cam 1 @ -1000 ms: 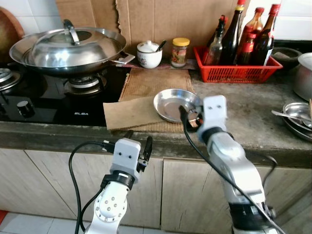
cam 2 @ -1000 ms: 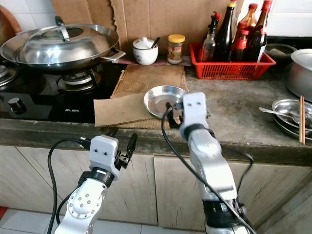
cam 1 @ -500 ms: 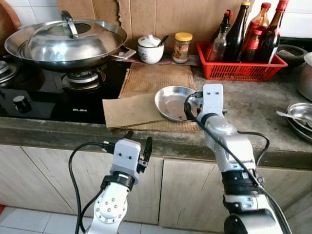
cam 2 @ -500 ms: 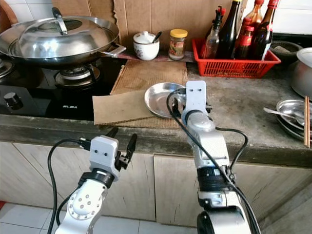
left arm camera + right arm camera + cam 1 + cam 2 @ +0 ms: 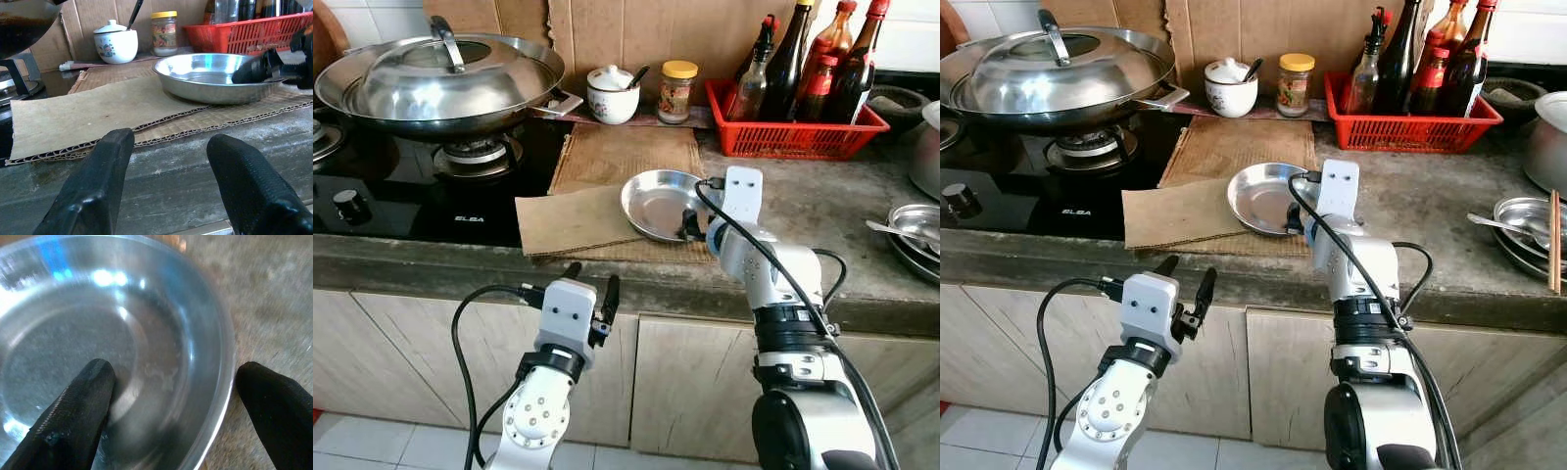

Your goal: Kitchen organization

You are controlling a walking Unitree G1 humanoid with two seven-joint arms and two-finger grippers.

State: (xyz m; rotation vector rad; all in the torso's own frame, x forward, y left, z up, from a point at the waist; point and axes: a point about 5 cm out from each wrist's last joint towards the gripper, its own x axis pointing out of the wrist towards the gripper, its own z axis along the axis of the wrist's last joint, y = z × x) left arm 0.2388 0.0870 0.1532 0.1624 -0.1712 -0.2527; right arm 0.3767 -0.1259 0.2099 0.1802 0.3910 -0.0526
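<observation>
Steel bowl [image 5: 658, 202] sat on cardboard [image 5: 607, 186] at bench centre. Right hand [image 5: 166, 396] straddled its 3 o'clock rim, fingers apart. Left hand [image 5: 588, 290] hovered open below the bench edge.

Stove side and back wall of the counter

A lidded wok [image 5: 440, 78] sits on the black hob [image 5: 401, 191]; a white sugar pot [image 5: 613, 95] and a yellow-capped jar [image 5: 676, 91] stand beside a red basket [image 5: 793, 137] of bottles.

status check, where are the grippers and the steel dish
Right gripper open, straddling the rim of the shallow round steel dish on brown cardboard. Left gripper open, idle below counter edge. Nothing in the way.
</observation>
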